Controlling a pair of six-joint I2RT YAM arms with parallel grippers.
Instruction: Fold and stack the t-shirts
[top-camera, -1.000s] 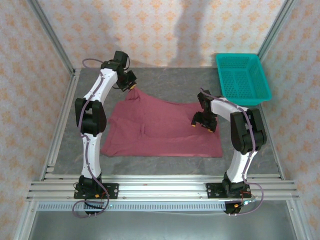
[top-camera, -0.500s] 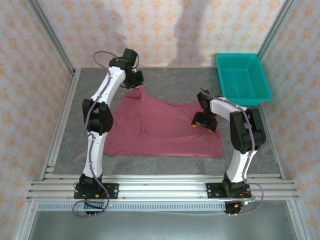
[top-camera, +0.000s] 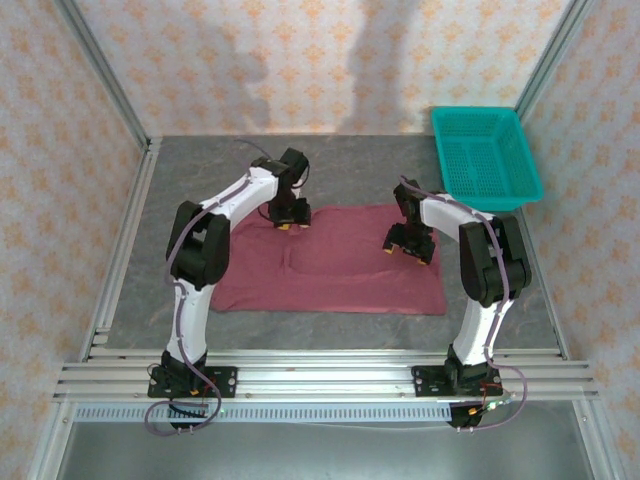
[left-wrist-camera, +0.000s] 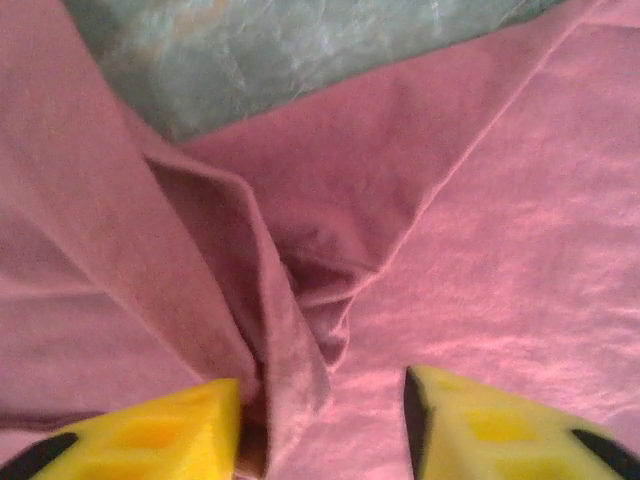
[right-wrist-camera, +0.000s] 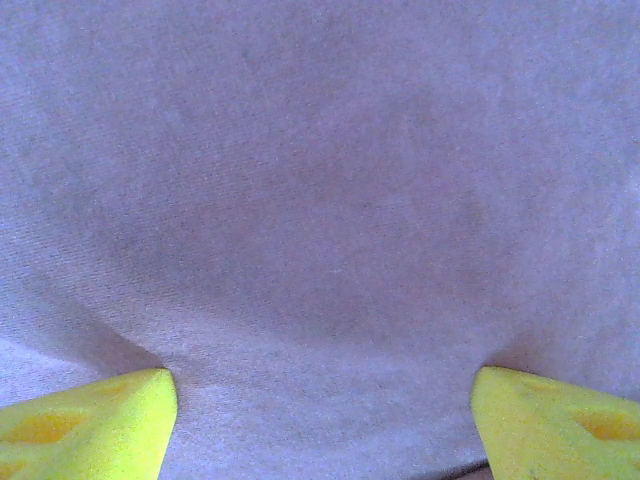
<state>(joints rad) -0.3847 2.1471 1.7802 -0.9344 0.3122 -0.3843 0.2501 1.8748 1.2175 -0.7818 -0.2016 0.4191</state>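
Tabletop (top-camera: 340, 160) bears a maroon t-shirt (top-camera: 340, 265) spread across its middle, teal basket (top-camera: 476, 111) at the far right corner. Left gripper (top-camera: 286, 221) stands parted astride a fold at the shirt's far edge; right gripper (top-camera: 408, 251) presses wide-open onto its right side.

top external: fixed high behind the arm bases, facing down and forward; far, takes in the whole table (top-camera: 350, 160).
left wrist: faces down past its yellow fingertips (left-wrist-camera: 150, 430); very near the t-shirt (left-wrist-camera: 500, 250).
right wrist: faces down, very near flat cloth.
shared: t-shirt surface, all three views.
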